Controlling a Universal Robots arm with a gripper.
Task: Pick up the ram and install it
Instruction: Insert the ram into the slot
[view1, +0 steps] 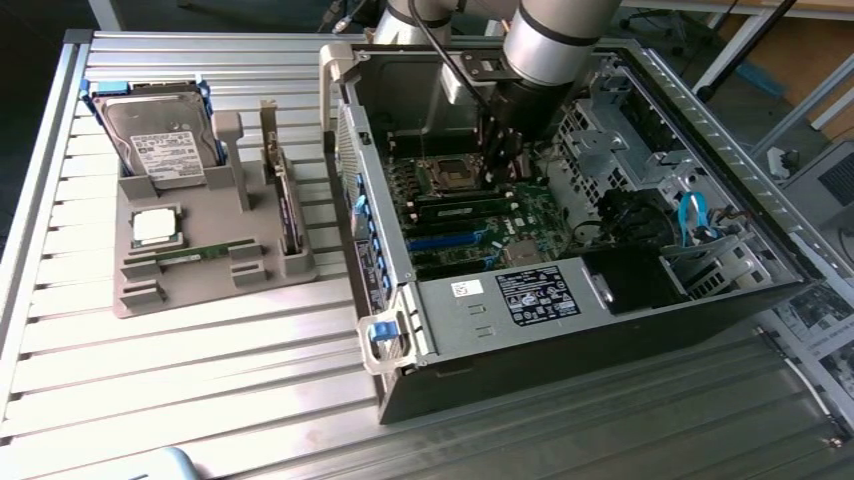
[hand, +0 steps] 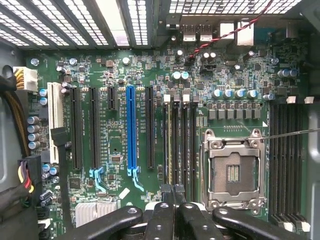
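Open computer case (view1: 534, 350) lying on the slatted bench (view1: 174, 390), arm reaching down into it from the far side

End effector (view1: 511, 172) low over the motherboard, just beside the empty CPU socket (view1: 447, 172). From the wrist view I read the end effector (hand: 172, 197) as fingers together, tips meeting with no gap I can make out, nothing wide between them

Ram (view1: 461, 210): green stick with black chips, lying along the memory slots next to the socket. In the wrist view the ram (hand: 170, 145) shows edge-on as a thin pale line in one slot, running straight out from the fingertips (hand: 165, 192). I cannot tell whether the tips touch its near end or hang just above it

On the exterior view's left, well apart from the case, grey holder (view1: 147, 292) on the bench. It carries the hard drive (view1: 163, 140), a square silver chip (view1: 156, 226), and a second green stick (view1: 200, 253) lying flat in its groove

Blue expansion slot (hand: 131, 130) sits further along the board from the memory slots
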